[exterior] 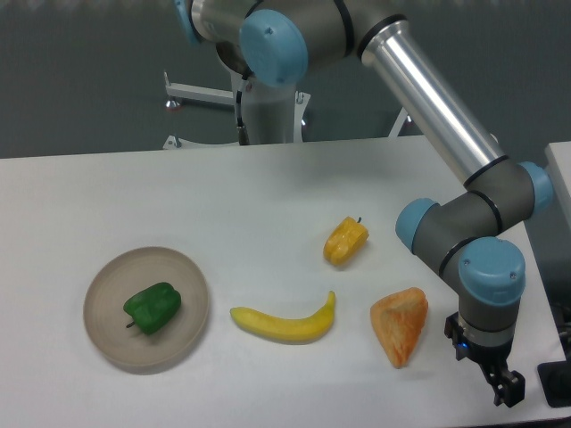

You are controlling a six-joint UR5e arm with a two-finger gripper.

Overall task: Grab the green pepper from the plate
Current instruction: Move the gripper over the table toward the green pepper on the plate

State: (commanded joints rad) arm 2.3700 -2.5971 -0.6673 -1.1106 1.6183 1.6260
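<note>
The green pepper (153, 308) lies on the plate (111, 343) at the table's (268, 196) left; the gripper (502, 385) hangs well apart at the right edge — jaws unclear — beyond banana (285, 322) and yellow pepper (345, 241).

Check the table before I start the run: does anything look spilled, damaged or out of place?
Nothing stands out. The green pepper lies on the plate; nothing is spilled. The gripper is far off at the table's right edge.
</note>
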